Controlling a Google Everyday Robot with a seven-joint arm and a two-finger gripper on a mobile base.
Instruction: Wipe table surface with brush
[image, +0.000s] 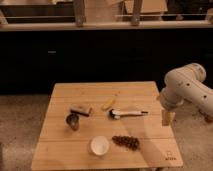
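I see a square table (60, 150) of light wooden planks on a speckled floor, with a dark wall behind it. The brush (129, 114) lies flat near the middle of the table, a little right of centre. Its dark round head points left and its white handle runs right. Just above and to the left of its head lies a yellow banana (109, 102), close to the brush; I cannot tell whether they touch. Further left is a dark block (81, 110), and a small dark cup (73, 120) stands just below it. Near the front edge sits a white bowl (99, 146), with a cluster of small dark round pieces (126, 142) beside it on the right. A small dark mark (170, 156) shows at the front right corner. My white arm (185, 87) comes in from the right side. Its gripper (168, 119) points down over the right edge of the table, apart from the handle's tip and to its right. The jaws stand wide and hold nothing.
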